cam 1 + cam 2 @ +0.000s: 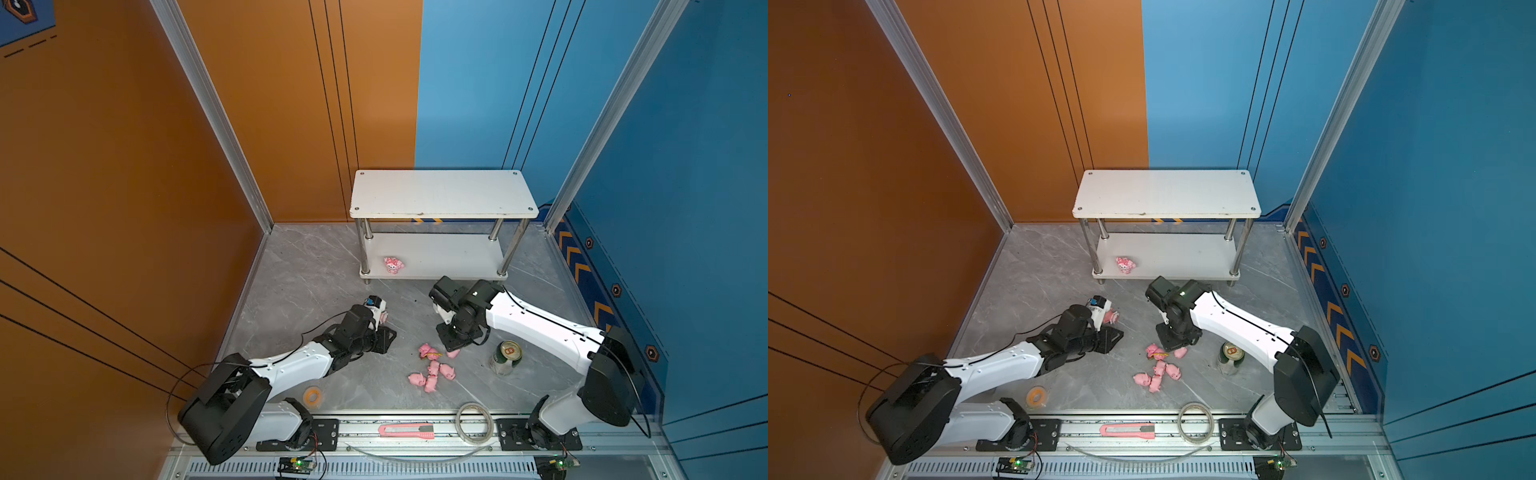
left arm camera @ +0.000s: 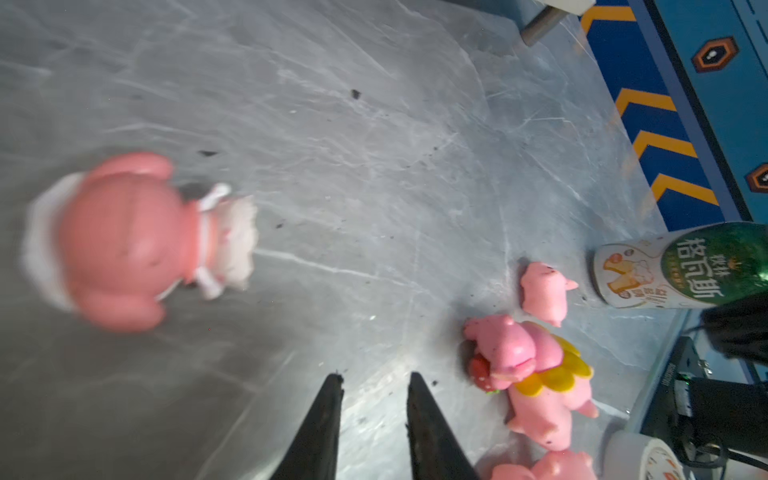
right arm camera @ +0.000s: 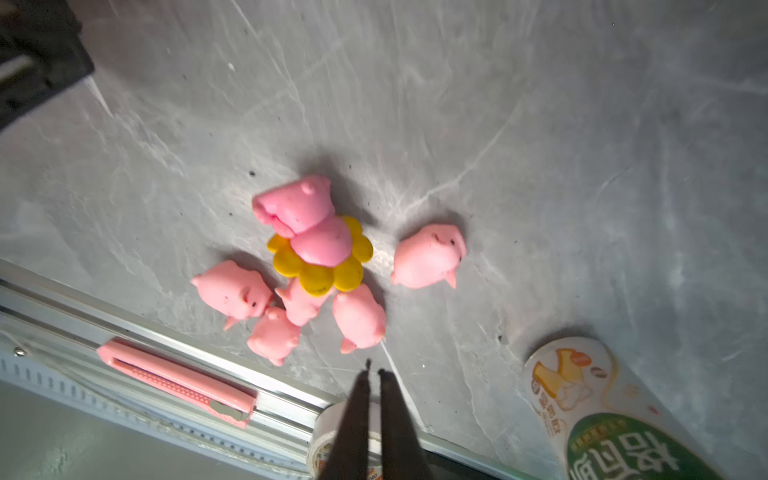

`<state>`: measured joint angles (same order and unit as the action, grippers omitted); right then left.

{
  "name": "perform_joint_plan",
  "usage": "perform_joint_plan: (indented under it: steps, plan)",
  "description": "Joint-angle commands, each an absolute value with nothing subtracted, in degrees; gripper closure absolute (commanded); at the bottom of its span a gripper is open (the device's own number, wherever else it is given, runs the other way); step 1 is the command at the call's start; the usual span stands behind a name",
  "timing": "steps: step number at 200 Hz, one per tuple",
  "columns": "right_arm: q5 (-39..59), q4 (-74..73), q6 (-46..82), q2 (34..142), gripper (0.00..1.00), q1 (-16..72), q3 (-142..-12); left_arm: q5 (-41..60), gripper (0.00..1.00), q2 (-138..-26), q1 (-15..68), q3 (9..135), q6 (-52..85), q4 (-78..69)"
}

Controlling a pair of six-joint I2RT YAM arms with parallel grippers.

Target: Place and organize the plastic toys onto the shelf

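The left hand [image 2: 376,380] has its black fingers narrowly parted, nothing between them. The right hand [image 3: 374,370] is closed tight and also empty. Near the left hand a pink-and-white plastic figurine [image 2: 124,241] lies blurred on the grey marbled worktop [image 3: 540,145]. Ahead of the right hand, five tiny pink plastic pigs [image 3: 359,320] lie around a yellow sunflower-faced figurine [image 3: 320,253], one pig apart. Another pink-white figurine [image 1: 393,264] sits on the lower tier of the white two-tier shelf [image 1: 440,195], against the orange wall [image 1: 124,166] and blue wall [image 1: 498,83]. A green can [image 3: 582,395] is cut off at the edge.

Even light; near figurine [image 2: 124,241] blurred
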<state>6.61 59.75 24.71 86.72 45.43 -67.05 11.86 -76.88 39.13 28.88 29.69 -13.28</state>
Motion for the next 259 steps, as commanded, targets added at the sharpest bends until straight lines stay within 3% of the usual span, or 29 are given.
perform_joint_plan:
  steps: [1, 46, 102, 170, 222, 235, 259]
  plan:
    - [10.63, 54.00, 29.87, 84.48, 1.00, 45.94, -61.99, 13.14, 0.77, -80.42, 42.37, 34.10, 29.46, -16.31]
    - [14.93, 44.67, 32.06, 87.43, 1.00, 48.10, -57.42, 15.91, 0.82, -89.03, 46.06, 38.63, 33.45, -22.70]
    - [16.52, 41.02, 31.16, 92.68, 1.00, 48.25, -62.66, 18.09, 0.85, -96.82, 46.93, 36.60, 37.96, -31.10]
    - [18.04, 37.97, 31.71, 97.88, 1.00, 49.15, -67.90, 18.45, 0.87, -96.56, 42.48, 29.98, 37.93, -33.46]
    - [17.22, 38.10, 33.35, 92.16, 0.94, 48.52, -65.58, 19.56, 0.87, -98.40, 38.78, 26.05, 37.34, -36.89]
    - [16.27, 38.94, 32.97, 90.54, 0.86, 48.35, -65.31, 20.39, 0.86, -98.53, 37.70, 25.43, 37.79, -38.30]
    - [13.11, 43.18, 28.72, 89.31, 0.45, 48.34, -67.11, 20.81, 0.85, -96.52, 36.78, 25.03, 37.73, -38.50]
